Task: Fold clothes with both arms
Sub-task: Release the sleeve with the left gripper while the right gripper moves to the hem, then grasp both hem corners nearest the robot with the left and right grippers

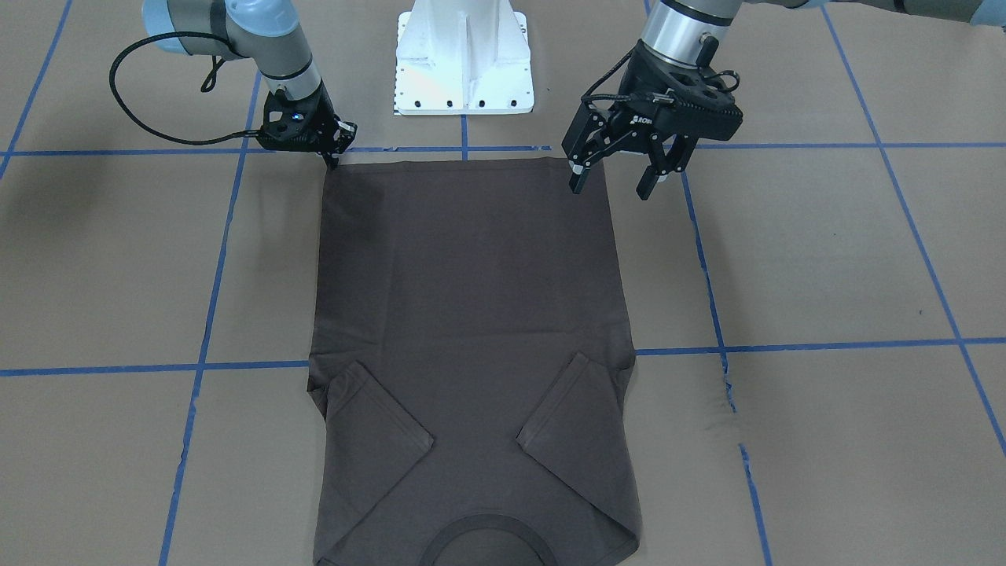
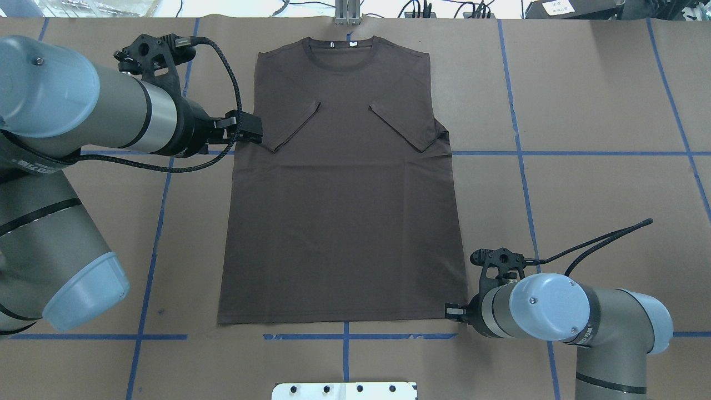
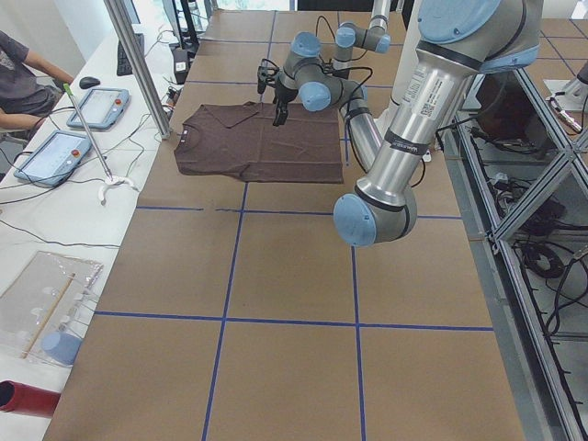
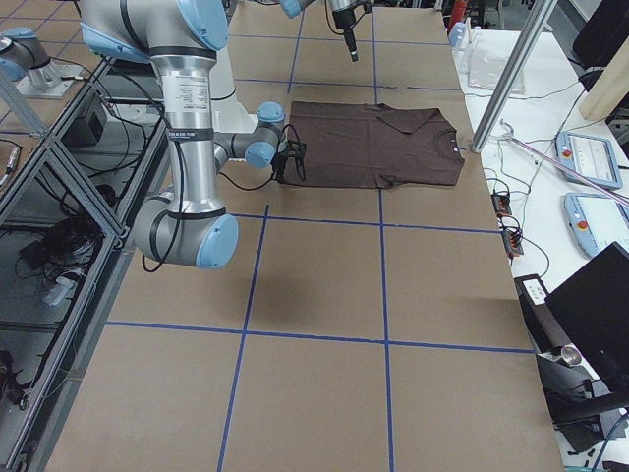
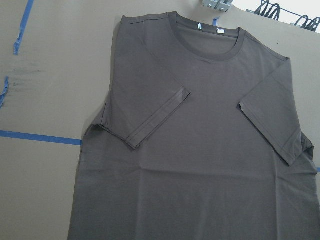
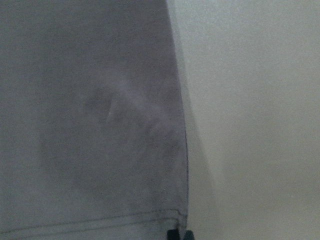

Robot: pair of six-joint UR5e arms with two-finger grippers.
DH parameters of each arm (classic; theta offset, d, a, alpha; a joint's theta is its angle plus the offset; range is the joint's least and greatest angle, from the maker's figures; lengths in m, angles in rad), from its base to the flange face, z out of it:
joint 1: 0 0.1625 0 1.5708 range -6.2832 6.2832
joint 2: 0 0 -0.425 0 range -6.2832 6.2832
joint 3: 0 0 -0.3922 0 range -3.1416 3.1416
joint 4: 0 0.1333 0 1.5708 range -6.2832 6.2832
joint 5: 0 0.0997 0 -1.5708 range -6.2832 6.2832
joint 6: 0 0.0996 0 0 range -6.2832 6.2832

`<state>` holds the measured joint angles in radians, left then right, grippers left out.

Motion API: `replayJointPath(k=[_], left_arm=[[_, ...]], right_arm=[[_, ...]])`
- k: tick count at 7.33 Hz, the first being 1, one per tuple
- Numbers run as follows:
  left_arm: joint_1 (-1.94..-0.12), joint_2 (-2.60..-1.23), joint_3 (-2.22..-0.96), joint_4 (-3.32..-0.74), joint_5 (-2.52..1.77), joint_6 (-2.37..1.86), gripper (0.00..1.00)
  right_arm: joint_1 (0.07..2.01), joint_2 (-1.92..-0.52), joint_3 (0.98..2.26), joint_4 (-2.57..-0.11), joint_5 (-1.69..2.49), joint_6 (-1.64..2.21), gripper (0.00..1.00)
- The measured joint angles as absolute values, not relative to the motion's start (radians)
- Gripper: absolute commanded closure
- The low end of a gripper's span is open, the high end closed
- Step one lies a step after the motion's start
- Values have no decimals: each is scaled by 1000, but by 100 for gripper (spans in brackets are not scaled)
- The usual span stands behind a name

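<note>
Only one marking is partly readable. The black body of the left gripper [image 1: 611, 189] carries white letters, "ROB"; the rest of the word is hidden behind a finger link.

Marks too small or blurred to read:
- pale lettering on the dark bands of the left arm [image 2: 83, 105] and the right arm [image 2: 555, 311];
- a printed label on the left arm's silver tube, in the left side view;
- a white card [image 2: 558, 6] at the table's far edge;
- two white tags [image 2: 331, 43] inside the collar of the T-shirt [image 2: 339, 222].
</note>
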<state>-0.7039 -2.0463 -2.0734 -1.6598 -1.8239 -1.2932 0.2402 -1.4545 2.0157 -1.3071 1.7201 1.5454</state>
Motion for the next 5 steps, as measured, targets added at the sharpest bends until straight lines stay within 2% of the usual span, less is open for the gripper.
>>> replayJointPath(k=[3,5], left_arm=[[-640,-2003,-2074,-1665,-1818,-1321,0],[-504,-1912,-2124,-1670,-1760,-1502,0]], right_arm=[[271,-1452,2094,-1333,1728,1546,100],[301,-1452,2143,-1334,1733,1537,100]])
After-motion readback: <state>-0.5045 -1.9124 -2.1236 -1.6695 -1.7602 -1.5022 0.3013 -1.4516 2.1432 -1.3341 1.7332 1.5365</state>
